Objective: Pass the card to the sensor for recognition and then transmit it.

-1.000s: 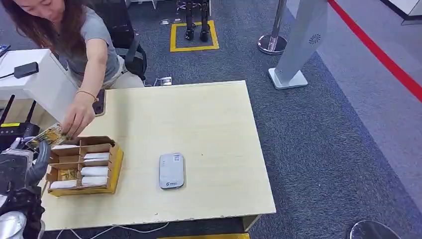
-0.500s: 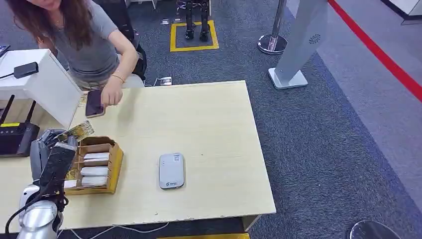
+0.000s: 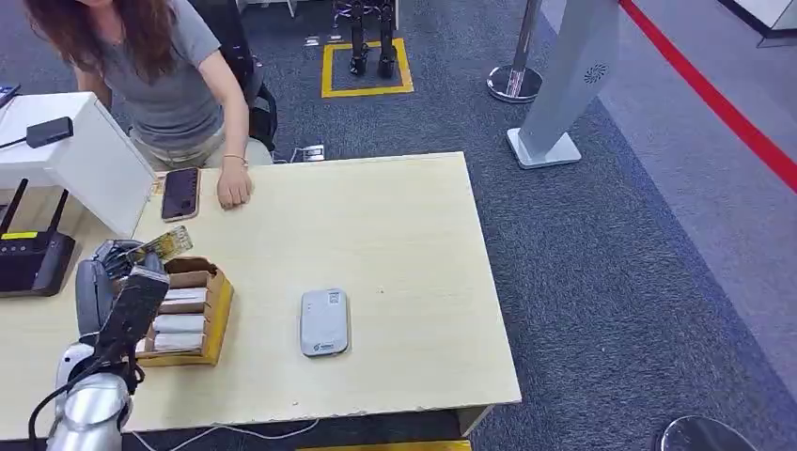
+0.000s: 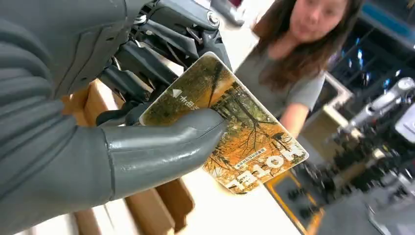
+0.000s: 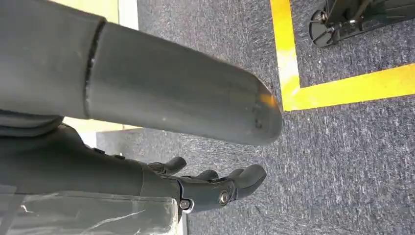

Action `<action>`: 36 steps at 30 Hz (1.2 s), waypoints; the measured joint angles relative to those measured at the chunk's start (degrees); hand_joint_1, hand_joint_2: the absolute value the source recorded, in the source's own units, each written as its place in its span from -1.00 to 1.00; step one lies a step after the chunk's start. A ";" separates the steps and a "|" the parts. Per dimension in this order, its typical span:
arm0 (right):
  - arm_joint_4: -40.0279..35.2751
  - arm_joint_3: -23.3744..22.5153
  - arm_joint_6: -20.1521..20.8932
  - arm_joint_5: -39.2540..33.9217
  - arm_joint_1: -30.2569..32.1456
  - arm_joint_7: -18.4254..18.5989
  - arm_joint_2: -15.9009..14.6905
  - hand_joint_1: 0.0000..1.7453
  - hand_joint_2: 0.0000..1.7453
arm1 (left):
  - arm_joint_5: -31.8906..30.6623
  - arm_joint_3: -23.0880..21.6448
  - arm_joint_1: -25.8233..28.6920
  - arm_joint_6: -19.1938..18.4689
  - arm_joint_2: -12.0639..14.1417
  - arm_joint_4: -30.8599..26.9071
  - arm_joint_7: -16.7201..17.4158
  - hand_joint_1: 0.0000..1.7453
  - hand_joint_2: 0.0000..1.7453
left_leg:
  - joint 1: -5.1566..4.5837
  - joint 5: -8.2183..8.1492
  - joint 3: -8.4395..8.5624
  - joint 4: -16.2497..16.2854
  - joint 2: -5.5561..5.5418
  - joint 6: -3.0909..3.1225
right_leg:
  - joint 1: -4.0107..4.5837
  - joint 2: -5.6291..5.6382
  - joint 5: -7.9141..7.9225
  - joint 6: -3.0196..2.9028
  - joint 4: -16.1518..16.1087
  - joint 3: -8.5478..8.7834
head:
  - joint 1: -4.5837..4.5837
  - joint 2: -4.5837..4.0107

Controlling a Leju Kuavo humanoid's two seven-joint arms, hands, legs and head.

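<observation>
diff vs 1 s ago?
The person let go of the card; their hand pulled back and now rests on the table beside the phone. The left hand now holds the card alone, raised over the cardboard box. Sensor and box unchanged.

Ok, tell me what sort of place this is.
Probably a hotel-style front desk set up in a robot test hall: a card printed HOTEL, a reader on the table, a stanchion on carpet.

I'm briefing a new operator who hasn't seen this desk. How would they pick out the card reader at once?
Start at the pale wooden table. Near its front edge, right of the cardboard organiser box, the card reader lies flat by itself. It is a rounded light-grey slab; the phone near the back edge is dark.
</observation>
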 joint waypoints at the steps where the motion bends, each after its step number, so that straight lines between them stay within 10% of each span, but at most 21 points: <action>1: 0.02 0.04 0.09 0.04 -0.01 -0.02 0.00 -1.00 -1.00 | -3.69 -0.51 -0.44 2.16 -0.02 0.20 0.44 1.00 1.00 | 0.00 0.00 0.00 0.00 0.00 0.00 | 0.00 0.00 0.00 0.00 0.00 0.00 | -0.02 0.00; 7: 0.02 0.57 0.83 1.11 -0.17 -0.09 0.00 -1.00 -1.00 | -28.31 -5.04 -2.87 12.18 0.04 2.23 4.89 1.00 1.00 | -0.01 0.00 0.00 0.00 0.01 0.00 | -0.01 0.01 0.01 0.00 0.00 0.01 | -0.02 0.00; 13: 0.02 1.55 0.94 1.71 -0.23 0.09 0.00 -1.00 -1.00 | -46.82 -10.55 -3.37 14.35 0.46 3.95 10.33 1.00 1.00 | 0.00 0.00 -0.01 0.01 0.01 0.00 | -0.01 0.01 0.00 0.00 0.00 0.01 | -0.02 0.00; 36: 0.00 2.69 1.38 2.03 -0.25 0.09 0.00 -1.00 -1.00 | -67.02 -25.42 -9.37 13.56 -0.57 12.98 17.72 1.00 1.00 | -0.01 0.00 -0.01 0.02 0.01 0.01 | -0.01 0.01 0.00 0.00 0.00 0.00 | -0.02 0.00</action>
